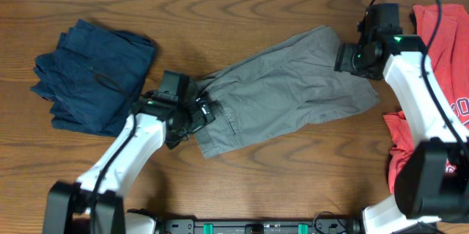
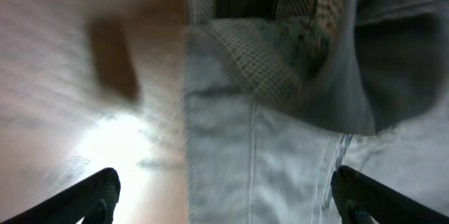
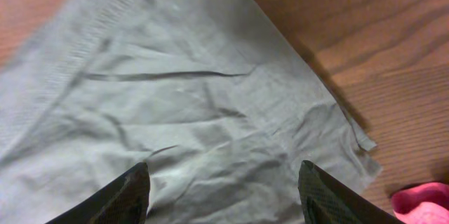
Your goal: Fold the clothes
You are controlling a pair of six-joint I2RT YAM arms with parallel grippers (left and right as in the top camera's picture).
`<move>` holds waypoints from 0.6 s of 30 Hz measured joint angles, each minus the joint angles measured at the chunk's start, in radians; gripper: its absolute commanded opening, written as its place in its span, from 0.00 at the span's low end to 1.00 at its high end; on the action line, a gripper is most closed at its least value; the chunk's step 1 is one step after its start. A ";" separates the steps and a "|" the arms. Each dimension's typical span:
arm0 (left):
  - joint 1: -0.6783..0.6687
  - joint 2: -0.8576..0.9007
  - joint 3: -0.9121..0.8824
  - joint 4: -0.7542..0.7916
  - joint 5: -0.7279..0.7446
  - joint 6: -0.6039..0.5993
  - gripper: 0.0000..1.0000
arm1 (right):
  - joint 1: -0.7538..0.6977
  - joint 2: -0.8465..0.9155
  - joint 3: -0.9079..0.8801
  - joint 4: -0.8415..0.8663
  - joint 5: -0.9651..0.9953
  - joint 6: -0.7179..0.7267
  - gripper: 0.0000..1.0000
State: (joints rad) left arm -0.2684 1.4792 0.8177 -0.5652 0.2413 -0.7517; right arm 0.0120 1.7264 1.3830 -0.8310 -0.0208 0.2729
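Grey shorts (image 1: 282,91) lie spread across the middle of the wooden table. My left gripper (image 1: 196,114) is open over their waistband end at the left; the left wrist view shows the waistband (image 2: 280,112) between the spread fingers (image 2: 224,196). My right gripper (image 1: 344,59) is open above the shorts' leg end at the upper right; the right wrist view shows grey cloth (image 3: 196,112) under its fingers (image 3: 224,189). Neither gripper holds anything.
A folded dark blue garment (image 1: 91,72) lies at the left. A red garment (image 1: 440,80) lies at the right edge, its corner showing in the right wrist view (image 3: 421,203). Bare wooden table (image 1: 220,14) runs along the back.
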 measured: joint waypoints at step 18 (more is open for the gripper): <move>-0.006 0.219 0.019 0.252 0.068 0.035 0.06 | 0.012 0.000 0.002 -0.039 -0.134 -0.098 0.67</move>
State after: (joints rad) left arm -0.2749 1.6978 0.8364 -0.3134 0.3088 -0.7166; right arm 0.0242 1.7260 1.3849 -0.8696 -0.1543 0.1745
